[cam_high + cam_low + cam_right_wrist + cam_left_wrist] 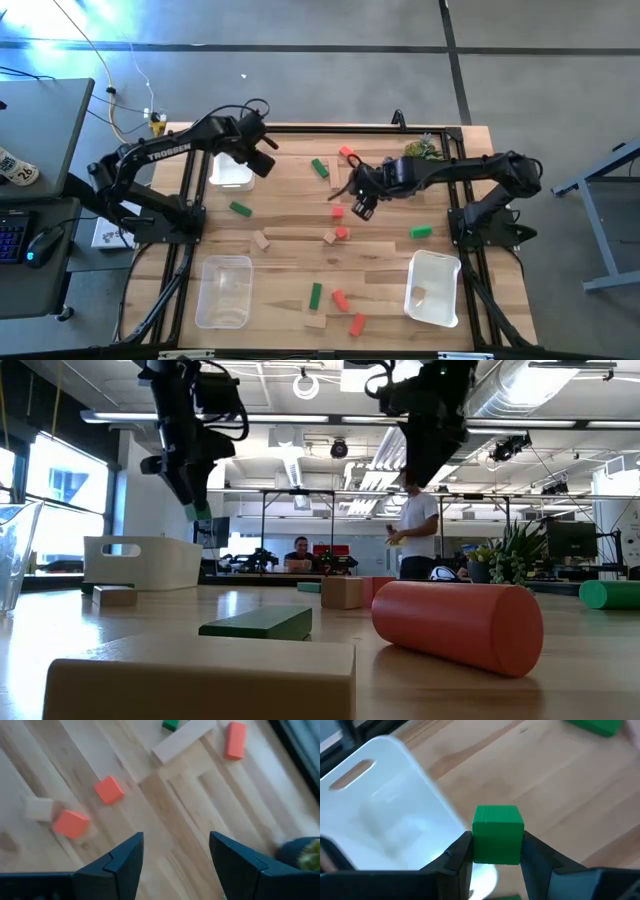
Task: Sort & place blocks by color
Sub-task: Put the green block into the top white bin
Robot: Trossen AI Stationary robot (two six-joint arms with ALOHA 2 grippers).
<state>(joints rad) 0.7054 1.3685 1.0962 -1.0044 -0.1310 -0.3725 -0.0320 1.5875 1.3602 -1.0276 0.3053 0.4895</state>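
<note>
Green block (497, 834) pinched, left gripper (496, 851) raised

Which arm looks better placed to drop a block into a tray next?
The left, probably. The left gripper is shut on a green block right beside the white tray. The right gripper is open and empty above red-orange blocks mid-table.

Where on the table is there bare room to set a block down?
Bare wood lies between the two front trays, behind the front blocks, and ahead of the left gripper. Mid-table under the right gripper is crowded.
</note>
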